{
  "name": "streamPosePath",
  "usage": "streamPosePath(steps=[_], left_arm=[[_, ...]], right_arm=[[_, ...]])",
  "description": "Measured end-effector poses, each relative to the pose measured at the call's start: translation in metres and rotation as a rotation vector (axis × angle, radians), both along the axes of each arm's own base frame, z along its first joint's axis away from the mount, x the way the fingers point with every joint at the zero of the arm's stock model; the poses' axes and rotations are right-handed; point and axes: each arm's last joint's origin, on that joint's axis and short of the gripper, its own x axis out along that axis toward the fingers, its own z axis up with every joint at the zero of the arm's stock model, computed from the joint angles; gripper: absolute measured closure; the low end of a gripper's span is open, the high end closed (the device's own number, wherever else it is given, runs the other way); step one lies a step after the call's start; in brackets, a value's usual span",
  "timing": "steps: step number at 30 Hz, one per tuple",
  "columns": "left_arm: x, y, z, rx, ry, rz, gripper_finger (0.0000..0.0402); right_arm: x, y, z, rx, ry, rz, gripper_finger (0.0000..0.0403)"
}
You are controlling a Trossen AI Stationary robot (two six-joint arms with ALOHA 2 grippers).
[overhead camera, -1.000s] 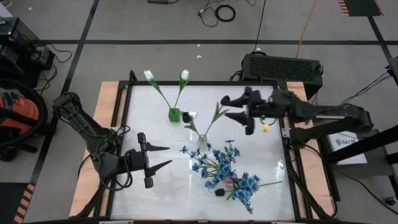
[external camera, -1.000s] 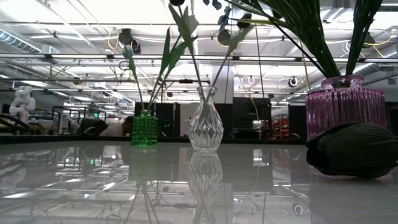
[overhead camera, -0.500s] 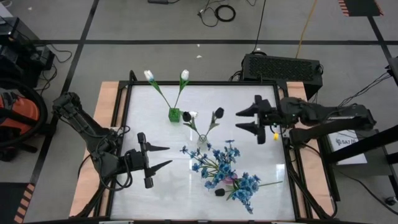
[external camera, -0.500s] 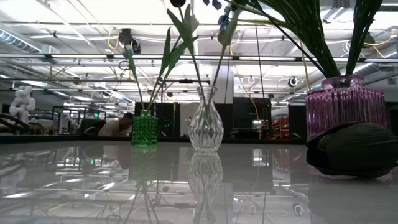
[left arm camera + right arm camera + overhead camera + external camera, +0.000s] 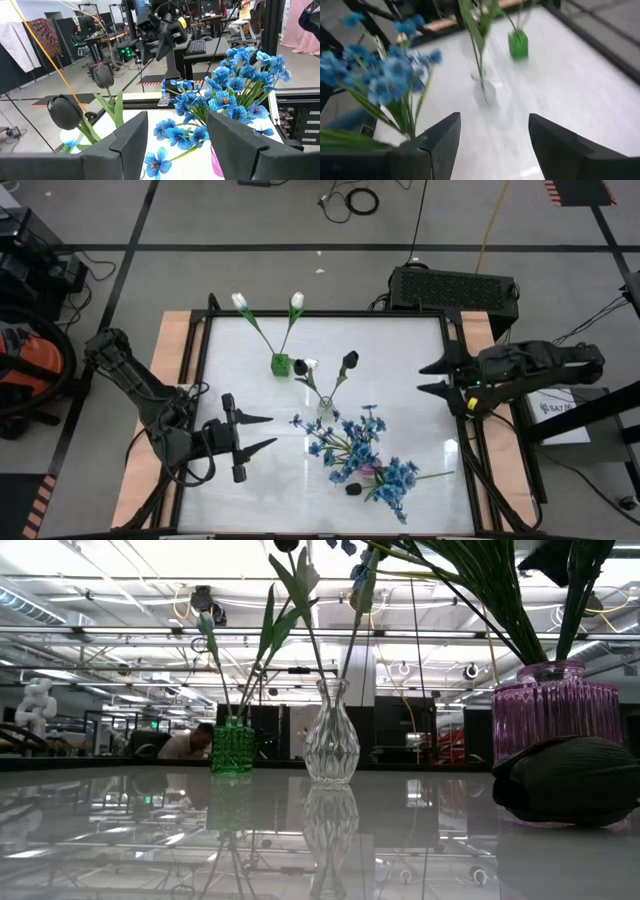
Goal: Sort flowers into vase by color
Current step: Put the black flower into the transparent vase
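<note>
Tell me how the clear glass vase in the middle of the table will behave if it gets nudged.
The clear vase looks prone to tipping: it is narrow-necked, and its two tall flower stems lean outward well above it. On the glossy table it may slide before toppling. Being glass, it is probably fragile.

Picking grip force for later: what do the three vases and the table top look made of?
Green vase: likely glass, beaded, translucent. Clear vase: faceted glass or clear plastic, see-through. Pink vase: ribbed, translucent, glass or plastic. Table top: white, glossy, mirrors the vases.
</note>
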Motion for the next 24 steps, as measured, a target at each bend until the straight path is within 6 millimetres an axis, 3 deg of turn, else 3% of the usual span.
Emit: streamPosePath(steps=[6, 11, 16, 20, 24], left_arm=[[0.000, 0.000, -0.002, -0.059, -0.001, -0.003, 0.0192], [0.000, -0.001, -0.003, -0.158, -0.011, -0.019, 0.0192], [0.006, -0.008, -0.012, -0.189, 0.009, -0.035, 0.0192], [0.012, -0.013, -0.020, -0.173, 0.025, -0.034, 0.0192], [0.015, -0.017, -0.021, -0.189, 0.008, -0.035, 0.0192]], right_arm=[[-0.013, 0.006, -0.014, 0.095, 0.167, 0.008, 0.0177], [-0.008, 0.021, -0.022, 0.182, 0.273, 0.021, 0.0177], [0.002, 0.043, -0.030, 0.132, 0.348, 0.128, 0.0177], [0.008, 0.069, -0.054, 0.096, 0.396, 0.227, 0.0177], [0.007, 0.096, -0.093, 0.117, 0.410, 0.319, 0.0177]])
